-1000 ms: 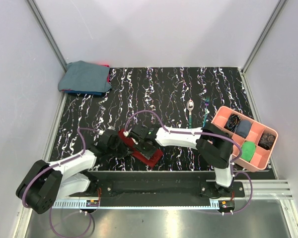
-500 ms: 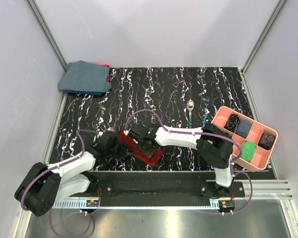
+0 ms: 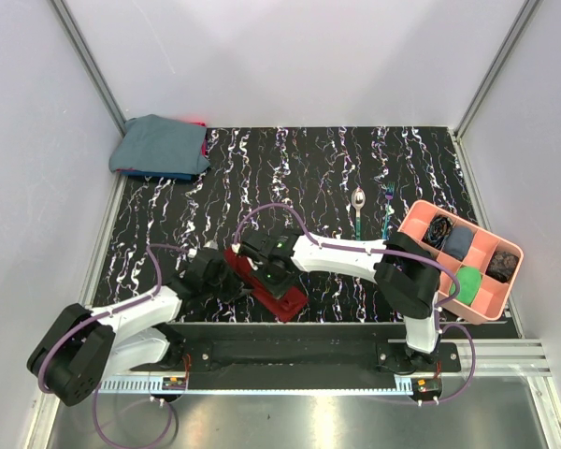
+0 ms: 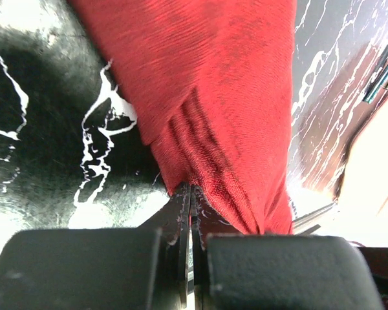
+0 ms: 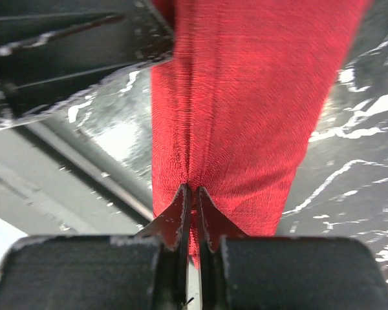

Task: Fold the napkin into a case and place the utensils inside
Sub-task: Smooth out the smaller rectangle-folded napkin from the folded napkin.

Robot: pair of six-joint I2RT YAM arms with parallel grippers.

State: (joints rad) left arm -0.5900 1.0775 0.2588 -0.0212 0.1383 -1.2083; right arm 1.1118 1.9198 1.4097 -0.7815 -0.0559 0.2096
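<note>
Red napkin point(image 5: 246, 97) is now pinched by the right hand point(image 5: 189, 191) too.

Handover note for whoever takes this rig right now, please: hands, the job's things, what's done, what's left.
Left hand: shut on the napkin.
Right hand: shut on the napkin too.
Napkin: folded narrow, at the near edge of the table, between both hands.
Spoon and teal-handled piece: loose on the table, farther back, to the right.
Done: some folding.
Left: finish folding, slip both pieces inside.

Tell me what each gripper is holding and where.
Both hold the napkin: left gripper pinches a bunched edge, right gripper pinches an edge fold.
</note>
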